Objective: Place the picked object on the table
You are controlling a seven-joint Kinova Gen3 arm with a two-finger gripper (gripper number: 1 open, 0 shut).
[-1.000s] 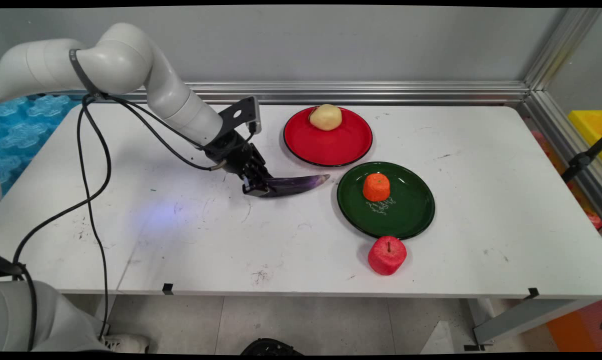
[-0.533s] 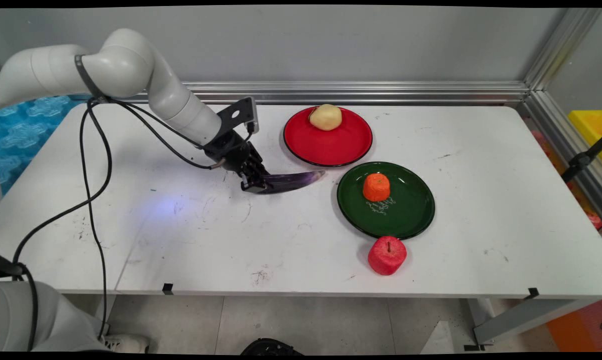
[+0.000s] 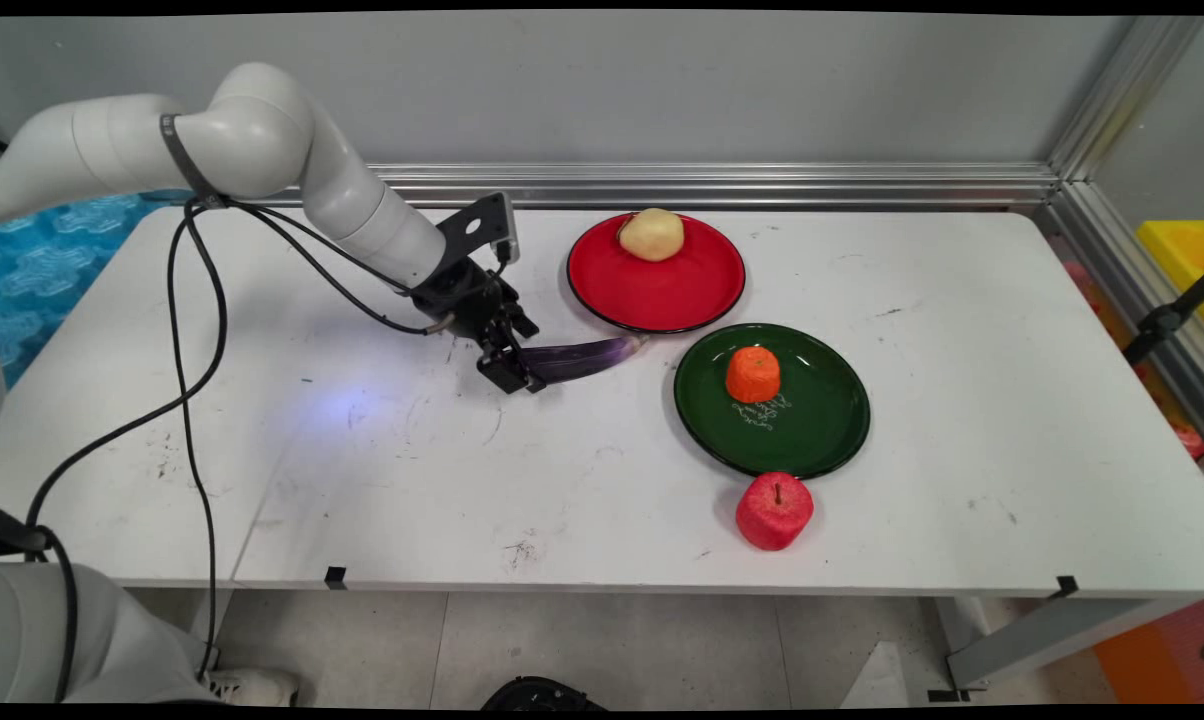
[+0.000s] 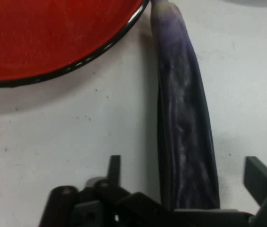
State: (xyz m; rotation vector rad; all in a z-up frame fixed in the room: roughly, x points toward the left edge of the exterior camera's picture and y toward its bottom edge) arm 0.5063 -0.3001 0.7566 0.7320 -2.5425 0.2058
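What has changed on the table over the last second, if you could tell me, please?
The gripper has opened and let go of the purple eggplant, which now lies a little farther back, its tip by the red plate. The potato, orange, green plate and apple stayed put.

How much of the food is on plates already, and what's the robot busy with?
Done: the potato sits on the red plate and the orange on the green plate. In hand: the eggplant lies on the table between the open claw's fingers, its tip by the red plate's rim. Left off any plate: the eggplant and the red apple beside the green plate.
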